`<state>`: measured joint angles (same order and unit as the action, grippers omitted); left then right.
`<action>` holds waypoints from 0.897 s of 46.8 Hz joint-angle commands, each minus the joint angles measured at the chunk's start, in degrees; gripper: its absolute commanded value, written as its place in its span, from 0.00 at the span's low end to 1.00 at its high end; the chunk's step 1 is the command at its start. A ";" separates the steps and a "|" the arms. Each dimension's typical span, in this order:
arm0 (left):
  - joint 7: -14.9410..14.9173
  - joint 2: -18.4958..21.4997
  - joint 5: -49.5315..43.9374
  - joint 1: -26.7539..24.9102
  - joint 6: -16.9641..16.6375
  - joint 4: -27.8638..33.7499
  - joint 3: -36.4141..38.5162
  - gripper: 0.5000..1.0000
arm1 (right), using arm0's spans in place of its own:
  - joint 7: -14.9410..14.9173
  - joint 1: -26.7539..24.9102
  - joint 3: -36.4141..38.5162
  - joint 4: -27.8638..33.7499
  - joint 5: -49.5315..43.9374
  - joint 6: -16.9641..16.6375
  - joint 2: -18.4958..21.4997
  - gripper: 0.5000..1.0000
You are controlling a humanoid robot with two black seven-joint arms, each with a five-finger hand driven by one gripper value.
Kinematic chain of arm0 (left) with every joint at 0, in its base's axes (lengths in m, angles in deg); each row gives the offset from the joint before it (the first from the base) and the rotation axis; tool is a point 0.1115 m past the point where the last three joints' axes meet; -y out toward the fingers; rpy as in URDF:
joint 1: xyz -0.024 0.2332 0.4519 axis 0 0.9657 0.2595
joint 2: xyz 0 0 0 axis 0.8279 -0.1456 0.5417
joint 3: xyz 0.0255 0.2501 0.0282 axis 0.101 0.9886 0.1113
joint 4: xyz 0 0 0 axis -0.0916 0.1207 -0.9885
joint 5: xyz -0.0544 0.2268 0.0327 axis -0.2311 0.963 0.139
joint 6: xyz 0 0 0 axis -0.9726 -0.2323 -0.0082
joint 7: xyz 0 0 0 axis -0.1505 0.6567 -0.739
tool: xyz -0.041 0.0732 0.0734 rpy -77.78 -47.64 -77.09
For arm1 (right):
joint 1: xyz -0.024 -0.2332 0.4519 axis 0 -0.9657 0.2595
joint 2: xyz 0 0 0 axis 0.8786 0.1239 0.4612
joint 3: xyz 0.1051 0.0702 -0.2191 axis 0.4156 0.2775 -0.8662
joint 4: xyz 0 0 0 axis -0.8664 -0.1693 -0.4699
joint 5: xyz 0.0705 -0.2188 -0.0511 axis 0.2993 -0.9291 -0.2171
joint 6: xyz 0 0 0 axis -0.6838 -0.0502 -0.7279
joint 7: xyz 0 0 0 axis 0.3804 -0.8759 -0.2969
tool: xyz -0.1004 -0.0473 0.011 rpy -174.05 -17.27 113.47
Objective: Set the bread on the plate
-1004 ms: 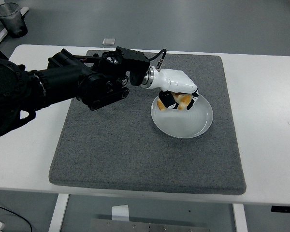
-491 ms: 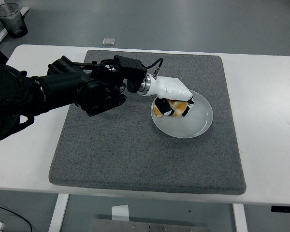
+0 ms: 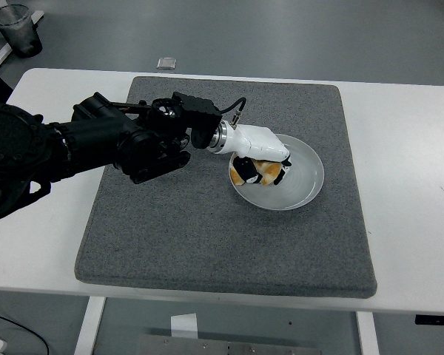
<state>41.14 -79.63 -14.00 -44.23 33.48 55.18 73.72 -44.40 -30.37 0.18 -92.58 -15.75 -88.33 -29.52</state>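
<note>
Here the left hand (image 3: 260, 157) reaches in over the plate (image 3: 305, 177), its fingers curled around the bread (image 3: 254, 171), which sits low at the plate's left inner side. The plate lies on a grey mat (image 3: 207, 229) on the white desk (image 3: 407, 185)

Left arm reaching across the table, hand curled around bread

The black left arm (image 3: 96, 144) is coming in from the table's left edge and stretching toward the middle, its wrist ending in a white-shelled left hand (image 3: 260, 157). The hand is angling palm-down, its black-tipped fingers (image 3: 246, 167) wrapping around a piece of bread (image 3: 257, 171) and holding it low. No right arm is showing anywhere in the head view.
</note>
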 commanded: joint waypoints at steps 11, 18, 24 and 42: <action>-0.09 0.00 -0.05 0.04 -1.83 -0.26 -0.01 0.00 | 0.00 0.00 0.01 0.00 0.00 0.00 0.00 0.86; -0.18 0.00 -0.14 0.12 -4.03 -0.52 -0.01 0.00 | 0.00 0.00 0.01 0.00 0.00 0.00 0.00 0.86; -0.18 0.00 -0.23 0.48 -5.71 -0.70 -0.01 0.42 | -0.09 0.00 0.01 0.00 0.00 0.00 0.00 0.86; -0.18 0.00 -0.67 0.74 -5.88 -0.44 -0.09 0.89 | 0.00 0.00 0.01 0.00 0.00 0.00 0.00 0.86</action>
<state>40.95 -79.63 -14.43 -43.50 27.64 54.62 73.65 -44.44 -30.37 0.19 -92.58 -15.75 -88.33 -29.52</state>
